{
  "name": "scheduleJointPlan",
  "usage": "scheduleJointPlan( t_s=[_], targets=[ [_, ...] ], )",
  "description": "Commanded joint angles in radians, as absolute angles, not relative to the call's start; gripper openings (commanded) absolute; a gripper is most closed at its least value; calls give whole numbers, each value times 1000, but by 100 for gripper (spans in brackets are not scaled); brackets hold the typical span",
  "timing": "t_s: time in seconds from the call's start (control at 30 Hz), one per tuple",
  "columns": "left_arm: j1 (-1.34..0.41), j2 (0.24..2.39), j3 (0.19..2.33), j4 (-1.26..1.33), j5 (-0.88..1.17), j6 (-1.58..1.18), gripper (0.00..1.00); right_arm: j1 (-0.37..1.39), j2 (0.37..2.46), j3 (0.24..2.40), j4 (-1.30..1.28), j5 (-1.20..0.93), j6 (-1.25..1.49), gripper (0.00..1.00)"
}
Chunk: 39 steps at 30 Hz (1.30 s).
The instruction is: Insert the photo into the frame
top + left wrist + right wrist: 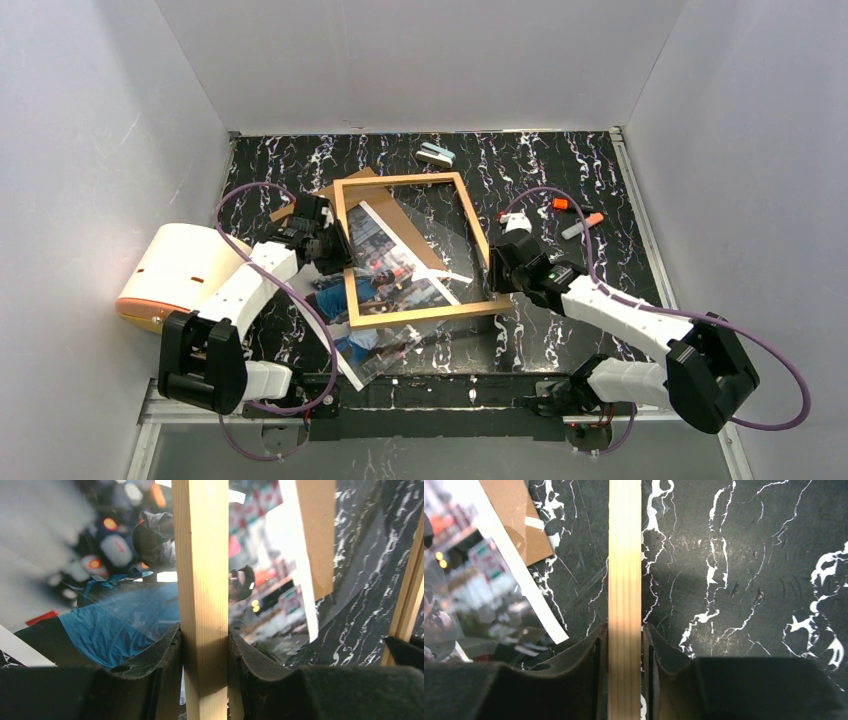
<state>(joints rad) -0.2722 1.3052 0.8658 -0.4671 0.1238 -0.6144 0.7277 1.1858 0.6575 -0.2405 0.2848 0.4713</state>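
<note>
The frame (430,313) is held skewed above the desk (560,180), over the photo (385,265), whose near corner sticks out. The left claw (335,248) meets the frame's left rail, the right claw (493,268) its right rail.

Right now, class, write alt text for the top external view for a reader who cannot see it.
The left claw clamps and the right claw opens around opposite wooden rails of the frame. The photo lies crooked beneath it, one corner poking out past the near rail.
</note>
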Motion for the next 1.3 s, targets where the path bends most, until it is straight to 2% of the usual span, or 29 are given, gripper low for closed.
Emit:
scheduleJointPlan(
  t_s=[0.0, 0.17, 0.47, 0.8, 0.93, 1.03, 1.2, 1.27],
  targets=[
    [-280, 1281, 981, -489, 225, -620, 0, 732, 1176, 739, -346, 302, 546, 47],
    [-279, 1253, 1023, -466, 273, -601, 0, 730, 1177, 868, -489, 313, 581, 73],
    [-280, 1240, 1140, -438, 237, -551, 0, 728, 1281, 1173, -804, 537, 639, 98],
    [-280, 1281, 1225, -461, 136, -462, 0, 702, 1215, 1106, -800, 597, 677, 99],
    [-280, 1287, 1217, -454, 132, -431, 0, 702, 1150, 1123, -684, 453, 589, 99],
    [-279, 1291, 1207, -451, 119, -399, 0, 701, 1154, 1200, -661, 362, 586, 99],
    [-281, 1287, 1205, -450, 57, -371, 0, 702, 1294, 1401, -793, 339, 688, 96],
    [-287, 1286, 1207, -440, 57, -371, 0, 702, 1339, 1439, -765, 265, 703, 95]
  ],
)
